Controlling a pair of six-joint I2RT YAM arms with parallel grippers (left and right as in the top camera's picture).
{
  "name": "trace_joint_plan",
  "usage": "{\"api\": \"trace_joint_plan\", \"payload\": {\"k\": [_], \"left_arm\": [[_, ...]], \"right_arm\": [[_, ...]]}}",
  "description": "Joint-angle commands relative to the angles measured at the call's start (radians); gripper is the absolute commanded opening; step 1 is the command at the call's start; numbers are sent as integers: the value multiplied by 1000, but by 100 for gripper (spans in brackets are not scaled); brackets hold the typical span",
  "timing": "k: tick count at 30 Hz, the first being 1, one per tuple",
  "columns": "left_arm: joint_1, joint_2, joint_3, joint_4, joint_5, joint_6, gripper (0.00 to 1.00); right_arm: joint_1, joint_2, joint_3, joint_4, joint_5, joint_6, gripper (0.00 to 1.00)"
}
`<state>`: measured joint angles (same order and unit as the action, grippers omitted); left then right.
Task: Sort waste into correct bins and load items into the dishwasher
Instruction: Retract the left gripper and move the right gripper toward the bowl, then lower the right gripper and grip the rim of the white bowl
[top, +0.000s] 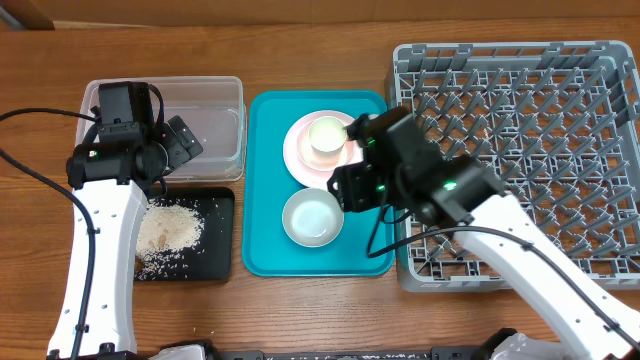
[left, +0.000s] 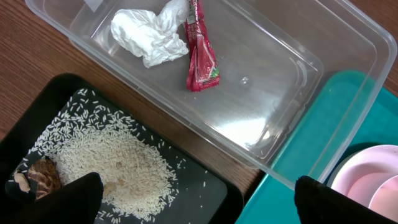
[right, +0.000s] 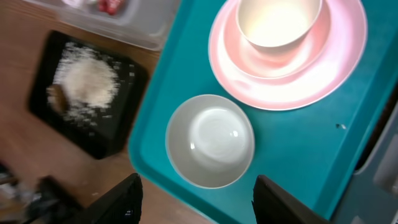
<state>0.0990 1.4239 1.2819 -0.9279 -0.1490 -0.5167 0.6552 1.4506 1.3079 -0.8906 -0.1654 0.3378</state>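
Step in hand, as judged: loading crockery into the grey dish rack (top: 520, 120), beginning with the white bowl (right: 210, 140) on the teal tray (top: 265, 240).

Waste apparently sorted: tissue (left: 149, 34) and red wrapper (left: 200, 56) in the clear tub (left: 280, 68), rice grains (left: 118, 165) on the black tray (top: 222, 240).

Next move, likely: lowering onto the bowl rim, pinching one wall, lifting clear of the pink plate (right: 336, 68) and its cup (right: 277, 22), carrying across to the rack.

Right gripper (right: 200, 194): above the bowl's far right side, fingers partly apart, empty, touching nothing visible.

Left gripper (left: 199, 196): spread wide, empty, over tub and black tray.
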Motion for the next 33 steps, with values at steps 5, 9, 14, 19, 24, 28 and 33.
{"api": "trace_joint_plan", "payload": {"k": [5,9,14,19,24,28,33], "left_arm": [[1,-5,14,1,12,-4,100],[1,-5,14,5,12,-4,100],[1,-5,14,9,13,-8,100],[1,-5,14,9,13,-8,100],[1,-5,14,9,13,-41,100],[1,-5,14,9,13,-46,100],[1,-5,14,9,13,-45,100]], "right_arm": [[92,92,21,-77,309,76,54],[92,122,19,-121,311,146,41],[92,129,-27,-101,266,165,41],[92,129,-108,1,160,165,41],[92,129,-224,139,148,165,41],[92,129,-281,217,148,165,41],[92,129,-333,287,145,165,41]]}}
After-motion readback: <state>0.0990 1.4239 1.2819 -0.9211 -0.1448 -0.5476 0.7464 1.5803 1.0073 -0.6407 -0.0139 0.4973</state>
